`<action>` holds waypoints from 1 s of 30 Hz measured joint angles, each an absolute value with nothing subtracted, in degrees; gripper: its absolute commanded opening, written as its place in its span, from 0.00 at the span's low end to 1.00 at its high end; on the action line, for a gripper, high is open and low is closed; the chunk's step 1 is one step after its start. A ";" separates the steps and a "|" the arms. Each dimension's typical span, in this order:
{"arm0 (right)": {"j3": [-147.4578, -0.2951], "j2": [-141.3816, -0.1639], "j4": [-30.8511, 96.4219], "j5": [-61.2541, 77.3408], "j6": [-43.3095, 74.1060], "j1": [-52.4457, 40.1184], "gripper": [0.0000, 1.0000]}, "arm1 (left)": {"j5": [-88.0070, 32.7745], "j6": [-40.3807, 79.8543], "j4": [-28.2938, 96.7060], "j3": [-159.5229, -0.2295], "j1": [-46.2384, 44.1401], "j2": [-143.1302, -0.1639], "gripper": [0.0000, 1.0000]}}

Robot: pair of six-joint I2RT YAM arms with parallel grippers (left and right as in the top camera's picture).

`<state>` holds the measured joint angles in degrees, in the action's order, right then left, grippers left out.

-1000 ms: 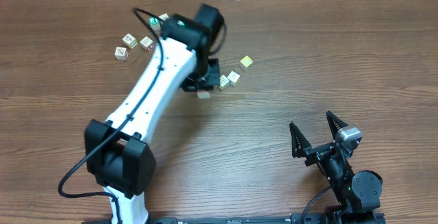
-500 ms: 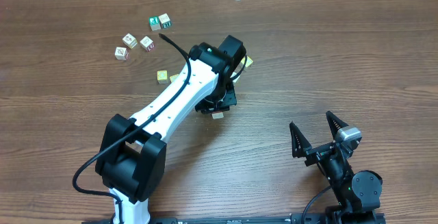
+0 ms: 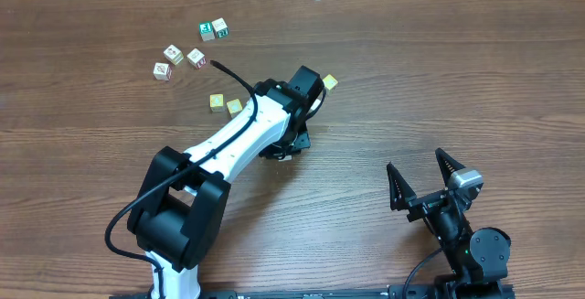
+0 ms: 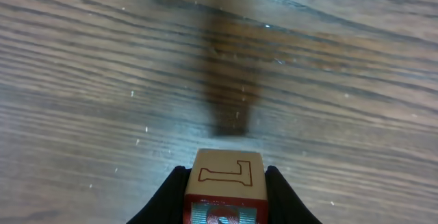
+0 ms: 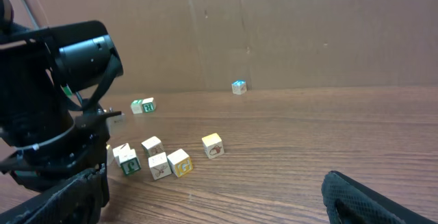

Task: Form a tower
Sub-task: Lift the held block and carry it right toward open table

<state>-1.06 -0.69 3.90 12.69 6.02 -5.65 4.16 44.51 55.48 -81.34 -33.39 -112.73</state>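
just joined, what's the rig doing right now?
The left claw is shut on a wooden alphabet cube with an L on its face, holding it just over the wood table, near the middle. The right claw sits open and idle near the front edge. Loose cubes lie scattered toward the far side; nothing visible is stacked yet.

Overhead: straight down on brown wooden table (image 3: pixel 457 80). Left wrist: close, downward. Right wrist: low, sharing overhead's scattered wooden cubes (image 5: pixel 212 145).
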 measured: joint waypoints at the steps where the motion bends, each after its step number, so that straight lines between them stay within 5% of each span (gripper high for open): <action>1: -1.06 -0.69 3.92 12.69 6.02 -5.65 1.00 | 4.25 44.53 54.43 -80.64 -33.39 -112.73 0.08; 30: -1.06 -0.69 3.90 12.69 6.00 -5.65 1.00 | 4.82 36.82 46.78 -77.25 -33.39 -112.73 0.14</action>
<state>-1.06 -0.69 3.90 12.69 6.00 -5.65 4.82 36.82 46.78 -77.25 -33.39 -112.73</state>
